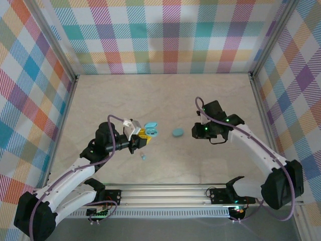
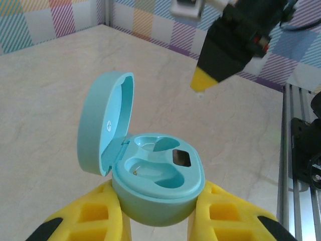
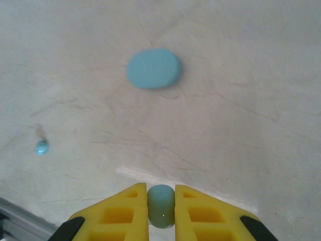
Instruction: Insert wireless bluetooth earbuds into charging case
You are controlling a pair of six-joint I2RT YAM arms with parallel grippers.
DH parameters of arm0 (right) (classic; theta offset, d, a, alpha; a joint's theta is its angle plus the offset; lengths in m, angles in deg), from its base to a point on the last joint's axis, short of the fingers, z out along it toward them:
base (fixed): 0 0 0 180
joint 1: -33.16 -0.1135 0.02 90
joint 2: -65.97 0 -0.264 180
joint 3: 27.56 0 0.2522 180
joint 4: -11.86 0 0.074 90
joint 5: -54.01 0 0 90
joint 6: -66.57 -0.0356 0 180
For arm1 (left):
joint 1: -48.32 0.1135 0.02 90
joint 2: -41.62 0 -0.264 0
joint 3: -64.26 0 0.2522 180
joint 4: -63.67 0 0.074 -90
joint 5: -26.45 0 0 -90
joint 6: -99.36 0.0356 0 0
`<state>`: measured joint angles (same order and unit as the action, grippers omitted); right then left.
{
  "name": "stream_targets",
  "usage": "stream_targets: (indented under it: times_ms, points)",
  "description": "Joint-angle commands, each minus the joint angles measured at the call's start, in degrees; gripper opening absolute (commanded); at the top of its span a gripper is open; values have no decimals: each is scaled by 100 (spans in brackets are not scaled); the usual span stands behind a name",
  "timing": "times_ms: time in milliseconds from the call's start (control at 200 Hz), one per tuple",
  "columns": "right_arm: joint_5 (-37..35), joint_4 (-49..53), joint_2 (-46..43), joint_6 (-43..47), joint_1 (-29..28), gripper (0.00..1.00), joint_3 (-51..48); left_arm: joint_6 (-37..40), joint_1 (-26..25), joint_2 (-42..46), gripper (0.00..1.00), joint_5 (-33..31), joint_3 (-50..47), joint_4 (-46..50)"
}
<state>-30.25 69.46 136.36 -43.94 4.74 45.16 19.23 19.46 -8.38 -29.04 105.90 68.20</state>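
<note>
Leftward, we see our left tool [image 2: 160, 213] clamped on the open charging case [image 2: 159, 183], its lid tilted back. Our right tool [image 3: 160, 196] is closed on one earbud [image 3: 161, 211]. A second earbud [image 3: 41, 147] lies on the surface [image 3: 241, 125], well apart from a light blue disc [image 3: 153, 69].

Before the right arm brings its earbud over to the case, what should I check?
1. The lid of the charging case open: ok.
2. The left pincer clamped on the case: ok.
3. The earbud pinched in the right pincer: ok.
4. Both wells empty: ok.
5. The earbud turned to match a well: cannot tell.
6. The right pincer over the case: not ok, it stands off to the side, with the round blue disc lying between.
</note>
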Motion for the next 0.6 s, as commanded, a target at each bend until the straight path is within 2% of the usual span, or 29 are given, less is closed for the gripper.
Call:
stream_targets:
  times_ms: [0,225,410,485,595]
  points:
    - [-406,572,-151,246,-335,15,557,205,-67,-45,9,350,-37,-500]
    - [-1074,698,72,592,-1374,14,1631,156,-76,-37,7,279,50,-388]
    - [-1342,845,682,917,-2010,14,2522,126,-76,-49,7,281,152,-149]
    - [-1601,735,862,1049,-2254,14,2589,79,-76,-55,7,303,138,-204]
    - [-1593,521,988,1097,-2414,14,2567,28,-84,-37,6,294,104,-298]
